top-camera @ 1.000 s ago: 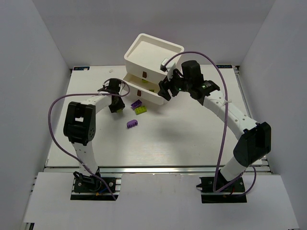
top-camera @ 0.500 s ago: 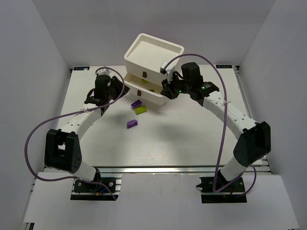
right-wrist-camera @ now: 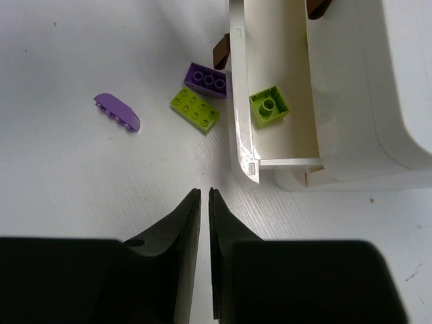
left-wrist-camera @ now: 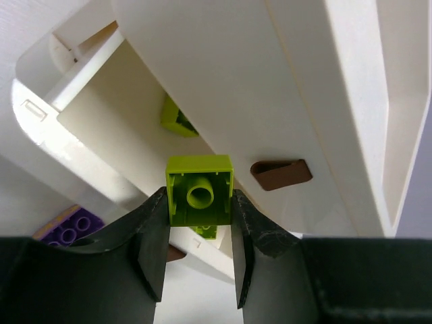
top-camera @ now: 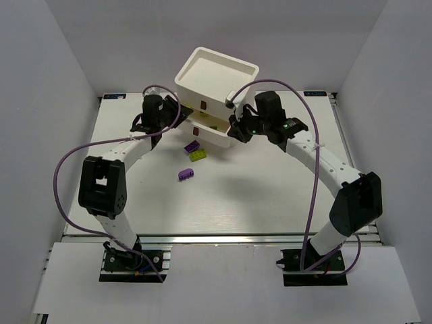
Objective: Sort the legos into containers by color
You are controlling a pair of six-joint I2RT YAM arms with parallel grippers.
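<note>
Clamping a lime brick [left-wrist-camera: 200, 190] between both fingers, the left gripper [left-wrist-camera: 200, 206] hung at the mouth of the open drawer [left-wrist-camera: 101, 128] of the white chest [top-camera: 217, 75]. The drawer cavity lay just ahead of its fingertips, with a second lime brick [right-wrist-camera: 268, 106] inside. The step in hand was judged to be depositing lime. The next move called for advancing over the cavity, then releasing. The right gripper [right-wrist-camera: 204, 202] was closed to a slim gap, holding nothing. Ahead of it and to its left lay a purple brick [right-wrist-camera: 208, 79], a lime plate [right-wrist-camera: 195, 110] and a purple curved piece [right-wrist-camera: 117, 112].
</note>
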